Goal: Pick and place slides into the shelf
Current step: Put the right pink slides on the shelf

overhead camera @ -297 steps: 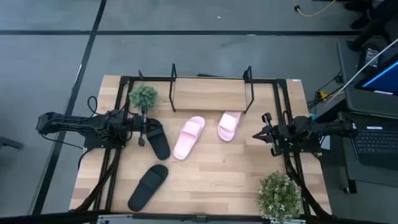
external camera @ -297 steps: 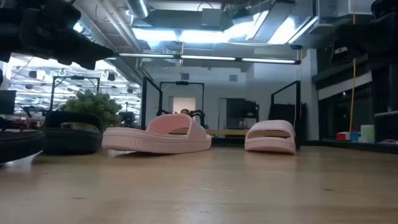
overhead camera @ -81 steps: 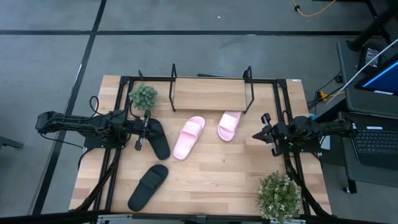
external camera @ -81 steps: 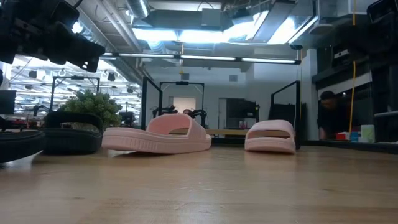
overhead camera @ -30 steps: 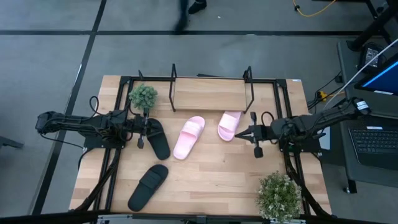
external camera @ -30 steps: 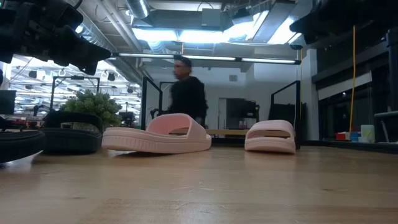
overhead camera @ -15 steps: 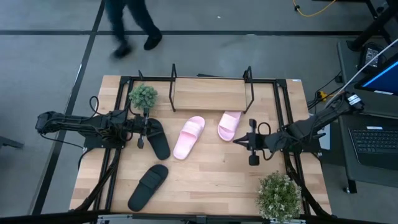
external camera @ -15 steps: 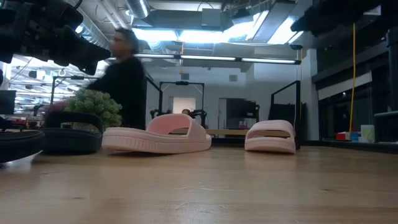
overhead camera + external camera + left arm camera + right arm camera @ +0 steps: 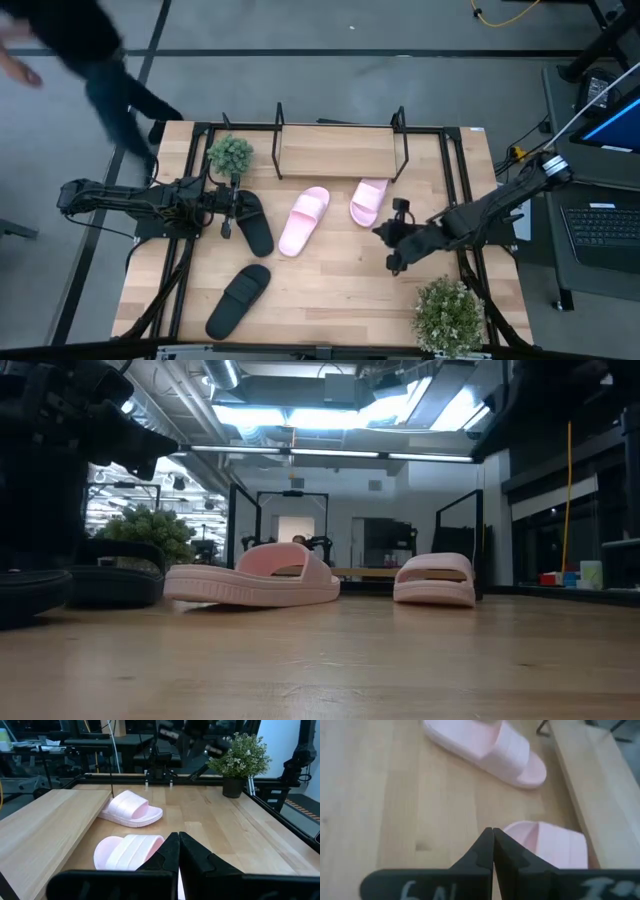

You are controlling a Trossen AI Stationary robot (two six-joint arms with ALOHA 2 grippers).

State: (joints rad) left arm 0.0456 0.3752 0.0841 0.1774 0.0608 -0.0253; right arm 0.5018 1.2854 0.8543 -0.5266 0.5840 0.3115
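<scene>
High view tells it best: the right arm has swung out from its rest at the tabletop's (image 9: 350,290) right edge and its claw (image 9: 392,248) now hangs over the boards just beside the nearer pink slide (image 9: 369,200), angled toward it. A second ago it was already near that slide, so I'd say the reach for the first pick has begun. Right wrist view shows that claw's fingers (image 9: 492,851) pressed together with nothing between them, the pink slide just ahead of the tips; they will need to spread before any grasp. The left claw (image 9: 228,212) has not moved, waiting beside one black slide (image 9: 255,229), its fingers likewise closed and empty in its own wrist view. The other pink slide (image 9: 304,220) lies in mid-table and the second black slide (image 9: 237,300) nearer the front. The shelf (image 9: 340,150) at the back carries no slides yet, so all four are still to place. A person (image 9: 80,50) has walked to the far left corner.
</scene>
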